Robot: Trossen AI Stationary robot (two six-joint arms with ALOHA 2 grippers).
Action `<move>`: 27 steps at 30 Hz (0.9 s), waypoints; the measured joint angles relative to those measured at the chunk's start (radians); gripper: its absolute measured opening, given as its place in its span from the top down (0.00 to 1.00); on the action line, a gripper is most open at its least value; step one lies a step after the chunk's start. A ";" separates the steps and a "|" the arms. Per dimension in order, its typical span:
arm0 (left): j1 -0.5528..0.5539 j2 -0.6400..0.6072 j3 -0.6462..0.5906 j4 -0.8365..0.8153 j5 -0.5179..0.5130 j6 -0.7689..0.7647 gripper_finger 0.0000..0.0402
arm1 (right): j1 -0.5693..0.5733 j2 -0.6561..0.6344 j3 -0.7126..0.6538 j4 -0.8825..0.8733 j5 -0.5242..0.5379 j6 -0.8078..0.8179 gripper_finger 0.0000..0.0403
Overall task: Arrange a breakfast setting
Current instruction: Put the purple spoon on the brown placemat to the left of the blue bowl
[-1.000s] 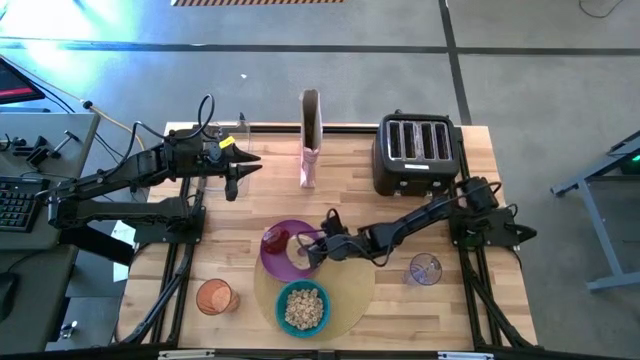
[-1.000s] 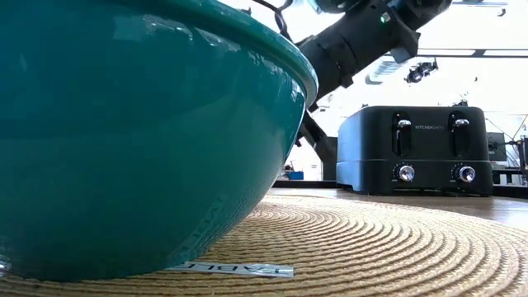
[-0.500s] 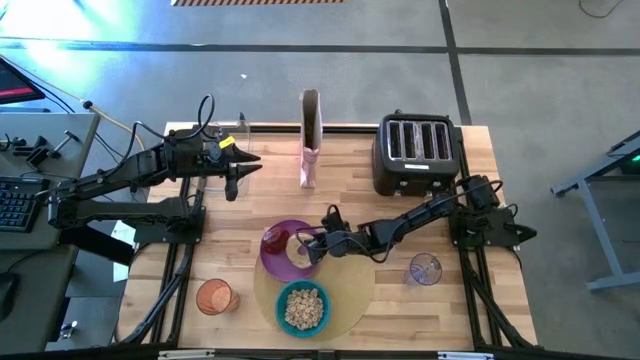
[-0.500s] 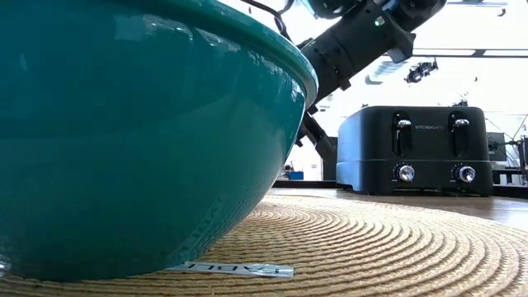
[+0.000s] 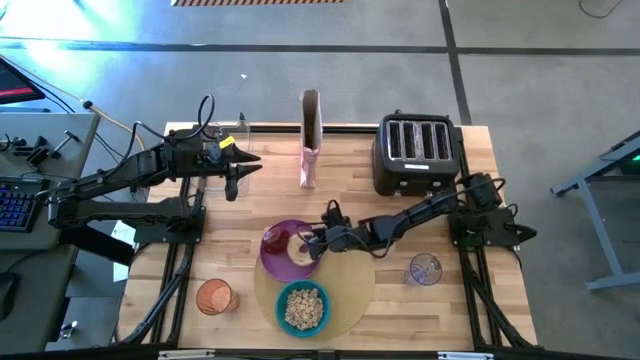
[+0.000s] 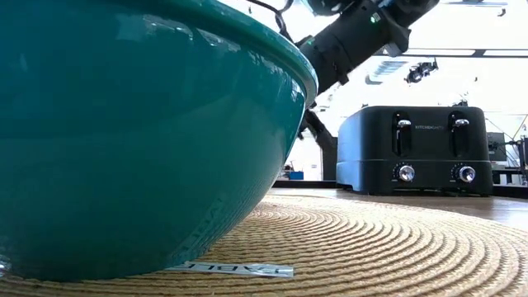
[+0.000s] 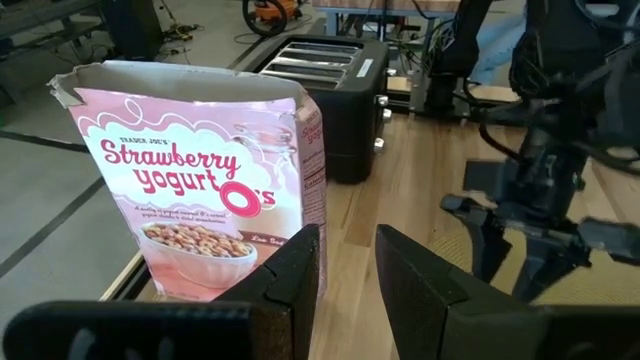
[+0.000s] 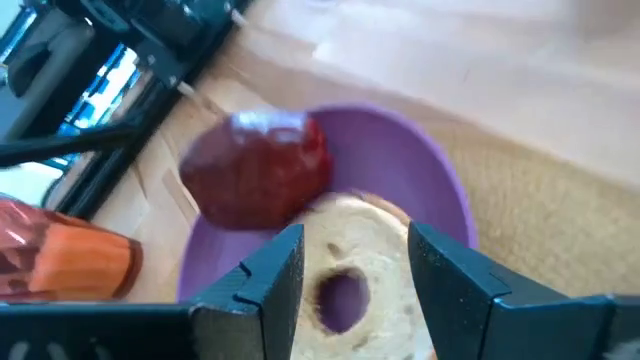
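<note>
Purple plate: on the wooden table, overlapping the far left rim of the round tan mat. It holds a red fruit and a bagel, the two touching.

Right gripper: low over the plate, its fingers standing partly apart on either side of the bagel; whether they press it is hard to tell from the wrist view.

Teal bowl: on the mat's near part, filled with cereal.

Orange cup: on bare wood, left of the mat.

Clear glass: on bare wood, right of the mat.

Left gripper: raised at the table's far left, fingers narrowly apart, holding nothing, facing the cereal box.

Black toaster: far right corner.
</note>
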 joint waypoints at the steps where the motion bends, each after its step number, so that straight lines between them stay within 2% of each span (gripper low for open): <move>1: 0.000 0.000 0.000 0.000 0.000 0.000 0.78 | -0.001 -0.013 0.000 -0.013 0.002 -0.007 0.60; 7: 0.000 0.000 0.000 0.000 0.000 0.000 0.78 | 0.001 -0.058 0.000 -0.051 0.008 -0.044 0.60; 17: 0.000 0.000 0.000 0.000 0.000 0.000 0.78 | 0.042 -0.177 0.000 -0.214 -0.029 -0.051 0.60; 27: 0.000 0.000 0.000 0.000 0.000 0.000 0.78 | 0.139 -0.369 0.000 -0.491 -0.104 -0.030 0.60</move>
